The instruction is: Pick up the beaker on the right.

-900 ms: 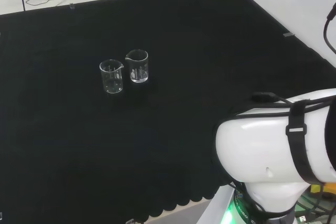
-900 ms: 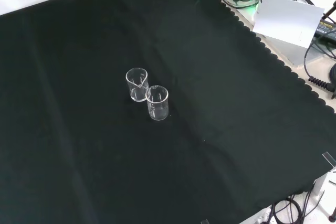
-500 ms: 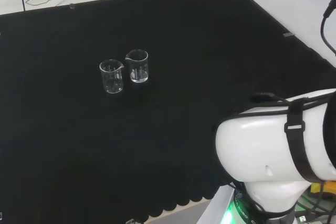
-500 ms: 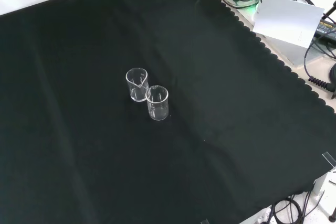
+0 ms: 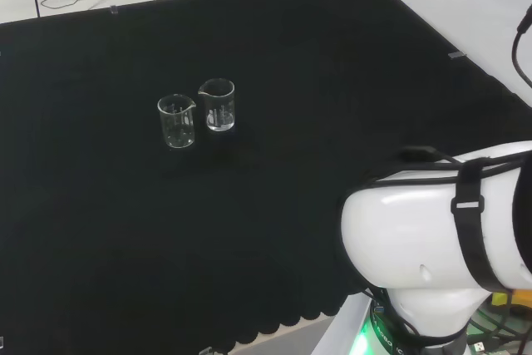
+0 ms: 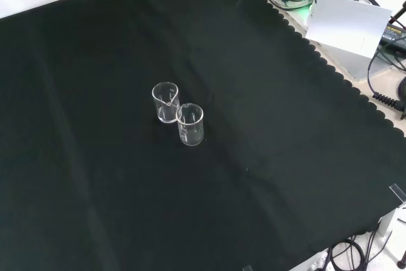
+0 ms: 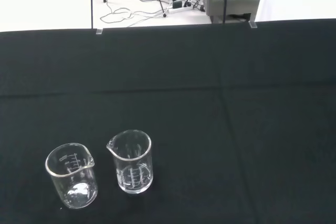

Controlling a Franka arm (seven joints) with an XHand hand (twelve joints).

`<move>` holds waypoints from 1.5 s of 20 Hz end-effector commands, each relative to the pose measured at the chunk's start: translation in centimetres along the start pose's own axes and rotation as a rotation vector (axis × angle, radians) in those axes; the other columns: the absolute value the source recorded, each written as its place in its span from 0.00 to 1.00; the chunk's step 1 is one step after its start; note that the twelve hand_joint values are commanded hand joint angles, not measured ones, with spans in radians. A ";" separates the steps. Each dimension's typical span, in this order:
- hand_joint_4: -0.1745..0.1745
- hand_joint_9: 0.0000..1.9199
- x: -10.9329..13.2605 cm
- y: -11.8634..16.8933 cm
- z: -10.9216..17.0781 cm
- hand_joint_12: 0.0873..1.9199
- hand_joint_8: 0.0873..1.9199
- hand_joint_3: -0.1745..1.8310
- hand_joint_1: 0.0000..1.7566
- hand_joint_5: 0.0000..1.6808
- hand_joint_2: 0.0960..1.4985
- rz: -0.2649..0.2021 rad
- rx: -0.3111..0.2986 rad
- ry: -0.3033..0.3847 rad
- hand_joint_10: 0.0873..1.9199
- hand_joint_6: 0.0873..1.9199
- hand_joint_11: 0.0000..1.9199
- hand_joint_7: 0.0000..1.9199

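Two small clear glass beakers stand upright side by side on the black cloth, both empty as far as I can see. In the head view one beaker (image 5: 176,121) is on the left and the other beaker (image 5: 218,106) is on the right, slightly farther back, almost touching. In the front view the head view's right beaker (image 6: 166,102) stands higher and the left one (image 6: 190,124) lower. The wrist view looks at them from some distance: the right beaker (image 7: 131,162), its spout towards its neighbour, and the left beaker (image 7: 72,175).
The arm's white links (image 5: 432,247) stand at the head view's lower right. The cloth's scalloped edge (image 6: 330,68) runs along the front view's right, with a white box (image 6: 346,26) and cables beyond it. Bare black cloth surrounds the beakers.
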State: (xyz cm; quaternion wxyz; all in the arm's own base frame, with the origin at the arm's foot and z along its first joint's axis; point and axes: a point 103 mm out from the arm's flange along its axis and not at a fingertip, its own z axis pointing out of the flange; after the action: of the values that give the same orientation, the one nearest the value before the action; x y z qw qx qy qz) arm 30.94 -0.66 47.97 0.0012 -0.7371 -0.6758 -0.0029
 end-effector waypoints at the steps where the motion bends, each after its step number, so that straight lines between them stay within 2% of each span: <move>1: 0.45 0.08 -1.7 0.7 2.5 0.62 0.24 0.24 0.10 0.21 0.83 0.049 0.054 -0.007 0.30 0.05 0.00 0.04; 3: 0.44 0.08 -0.7 1.2 3.2 0.62 0.24 0.24 0.10 0.21 0.83 0.068 0.065 -0.024 0.30 0.05 0.00 0.04; 7: 0.44 0.08 -2.3 3.5 5.1 0.62 0.24 0.24 0.10 0.21 0.82 0.070 0.085 -0.011 0.30 0.05 0.00 0.05; 13: 0.43 0.09 -3.5 8.1 8.6 0.62 0.24 0.24 0.12 0.22 0.82 0.060 0.116 0.019 0.30 0.04 0.00 0.05; 22: 0.43 0.09 -1.4 13.8 12.0 0.63 0.24 0.23 0.16 0.22 0.79 0.019 0.131 0.059 0.30 0.02 0.00 0.05; 30: 0.43 0.10 -1.2 16.6 16.3 0.65 0.25 0.22 0.19 0.22 0.78 0.000 0.138 0.129 0.31 0.01 0.00 0.05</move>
State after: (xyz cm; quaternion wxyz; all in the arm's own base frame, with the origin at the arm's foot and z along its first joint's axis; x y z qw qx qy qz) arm 44.87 -3.11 33.69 0.0864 -0.7402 -0.6663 0.0275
